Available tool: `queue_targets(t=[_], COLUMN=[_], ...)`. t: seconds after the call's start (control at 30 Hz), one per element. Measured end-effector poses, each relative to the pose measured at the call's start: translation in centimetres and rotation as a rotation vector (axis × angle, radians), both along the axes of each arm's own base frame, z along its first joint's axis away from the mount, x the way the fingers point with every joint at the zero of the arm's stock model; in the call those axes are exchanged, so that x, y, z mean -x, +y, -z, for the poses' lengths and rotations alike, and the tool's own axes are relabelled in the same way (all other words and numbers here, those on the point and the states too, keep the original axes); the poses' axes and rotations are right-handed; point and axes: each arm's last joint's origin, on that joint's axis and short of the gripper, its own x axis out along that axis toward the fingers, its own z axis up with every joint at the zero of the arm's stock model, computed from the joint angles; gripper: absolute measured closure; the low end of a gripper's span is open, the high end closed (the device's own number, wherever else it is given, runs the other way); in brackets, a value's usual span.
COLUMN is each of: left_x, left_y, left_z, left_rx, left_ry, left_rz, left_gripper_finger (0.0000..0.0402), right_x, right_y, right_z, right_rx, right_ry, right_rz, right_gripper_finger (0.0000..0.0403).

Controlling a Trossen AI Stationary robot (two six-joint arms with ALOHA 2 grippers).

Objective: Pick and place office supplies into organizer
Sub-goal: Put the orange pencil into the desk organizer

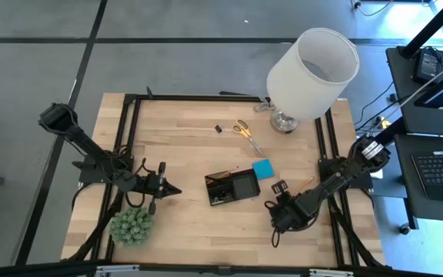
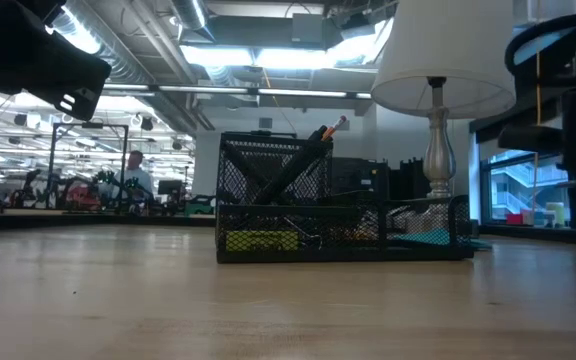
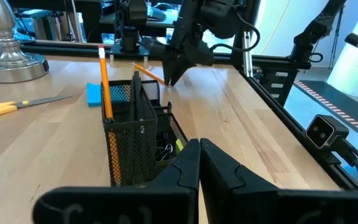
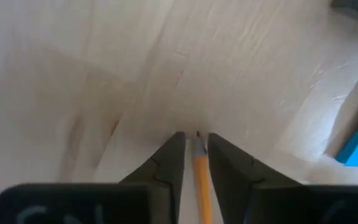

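Note:
The black mesh organizer stands mid-table and holds an upright orange pencil and dark pens. Beyond it the blue pad, yellow-handled scissors and a small black clip lie on the wood. A second orange pencil lies by the right arm. My right gripper hangs over the table right of the organizer, closing on an orange pencil. My left gripper is shut and waits left of the organizer. My right gripper has the tip of an orange pencil between its two still open fingers. The pencil lies flat on the table, its pointed end between the fingertips. The fingers slant down toward the table's near left.
A big white lamp stands at the far right, its metal base near the scissors. A green spiky plant ball sits near the left arm at the near left. Bare wood lies between the organizer and the near edge.

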Motion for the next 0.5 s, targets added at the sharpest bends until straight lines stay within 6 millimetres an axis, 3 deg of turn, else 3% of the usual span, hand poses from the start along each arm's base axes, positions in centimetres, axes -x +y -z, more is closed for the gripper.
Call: queue_targets(t=[0.23, 0.5], left_x=[0.0, 0.0], left_y=[0.0, 0.0], left_z=[0.0, 0.0], left_rx=[0.0, 0.0], left_ry=[0.0, 0.0], left_rz=[0.0, 0.0], left_gripper_finger=[0.04, 0.04], right_x=[-0.52, -0.65], right_y=[-0.7, -0.87], right_z=[0.02, 0.04], right_rx=[-0.029, -0.032], right_ry=[0.019, 0.02], right_rz=[0.04, 0.055], right_gripper_finger=[0.0368, 0.0387])
